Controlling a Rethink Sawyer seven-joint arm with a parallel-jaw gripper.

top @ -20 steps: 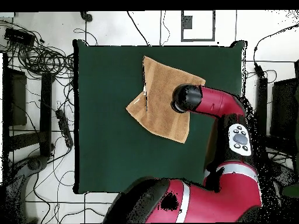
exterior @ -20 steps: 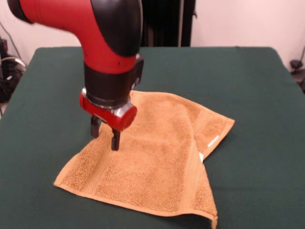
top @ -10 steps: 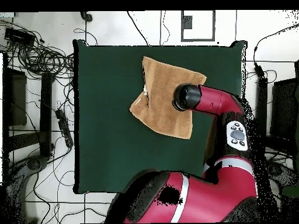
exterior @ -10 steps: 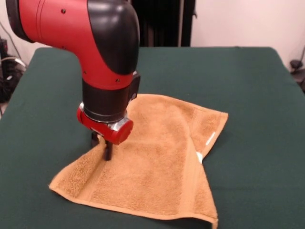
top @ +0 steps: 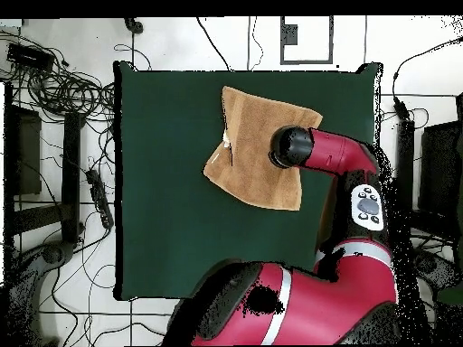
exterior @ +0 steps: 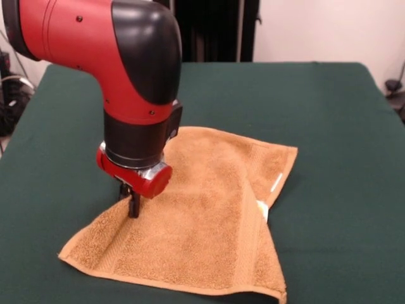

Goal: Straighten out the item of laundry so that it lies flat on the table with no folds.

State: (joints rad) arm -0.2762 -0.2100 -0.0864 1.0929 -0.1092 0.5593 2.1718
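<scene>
Towel lies on the table, upper centre-right overhead, long axis running 11 to 5 o'clock there; one side flap folded over, white tag showing. Gripper pressed onto its edge, fingers together, apparently pinching cloth.
</scene>
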